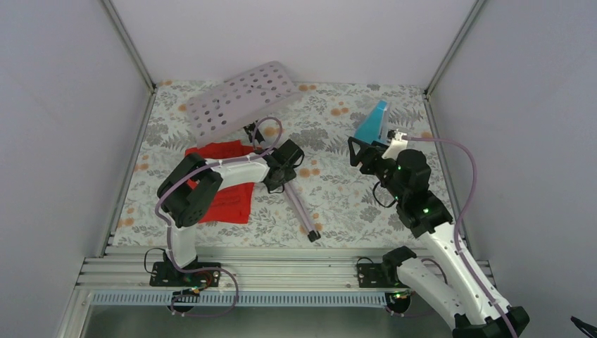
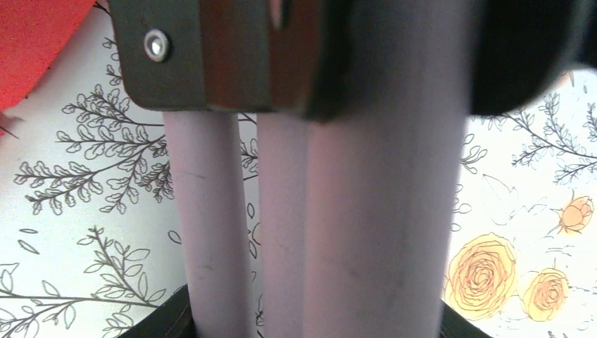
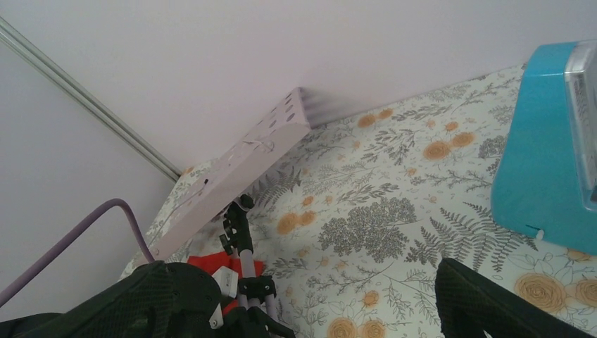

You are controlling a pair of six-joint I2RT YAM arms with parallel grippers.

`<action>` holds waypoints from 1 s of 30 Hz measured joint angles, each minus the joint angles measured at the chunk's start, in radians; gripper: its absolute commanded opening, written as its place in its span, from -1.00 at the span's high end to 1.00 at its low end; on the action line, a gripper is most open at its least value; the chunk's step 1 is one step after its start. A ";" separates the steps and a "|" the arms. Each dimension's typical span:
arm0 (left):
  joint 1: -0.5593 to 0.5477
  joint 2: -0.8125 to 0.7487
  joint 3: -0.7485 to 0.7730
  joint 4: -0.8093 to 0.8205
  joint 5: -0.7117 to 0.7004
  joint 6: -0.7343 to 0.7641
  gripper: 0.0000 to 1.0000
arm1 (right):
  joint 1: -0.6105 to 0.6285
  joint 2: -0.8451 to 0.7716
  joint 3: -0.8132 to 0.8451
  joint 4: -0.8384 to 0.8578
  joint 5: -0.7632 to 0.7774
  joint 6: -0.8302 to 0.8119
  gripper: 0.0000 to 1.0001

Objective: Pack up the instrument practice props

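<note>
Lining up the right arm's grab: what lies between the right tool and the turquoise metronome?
Only bare floral cloth between the right tool and the metronome, seen in the right wrist view.

Table was covered by a white cloth (image 1: 338, 204) printed with grey leaves and orange flowers. Plain pale lavender-grey panels closed it in: back wall (image 1: 296, 35), left wall (image 1: 56, 141), right wall (image 1: 535, 141). Silver metal posts ran up both far corners: left post (image 1: 130, 46), right post (image 1: 454, 46). Ribbed aluminium rail (image 1: 281, 271) lay along the near edge. Light was soft and even, shadows faint.
</note>
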 measured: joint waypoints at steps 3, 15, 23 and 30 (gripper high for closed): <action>0.000 0.001 -0.001 0.015 0.001 0.001 -0.16 | 0.000 -0.013 0.000 0.000 0.003 -0.003 -0.76; 0.002 -0.003 -0.005 0.163 -0.142 0.043 -0.71 | 0.000 -0.022 -0.014 -0.006 0.011 -0.002 -0.80; 0.003 -0.131 -0.060 0.305 -0.122 0.191 -1.00 | 0.000 -0.010 0.016 -0.036 0.061 -0.074 -0.99; 0.030 -0.349 -0.120 0.398 -0.061 0.461 -1.00 | -0.019 0.066 0.140 -0.071 0.132 -0.201 -0.99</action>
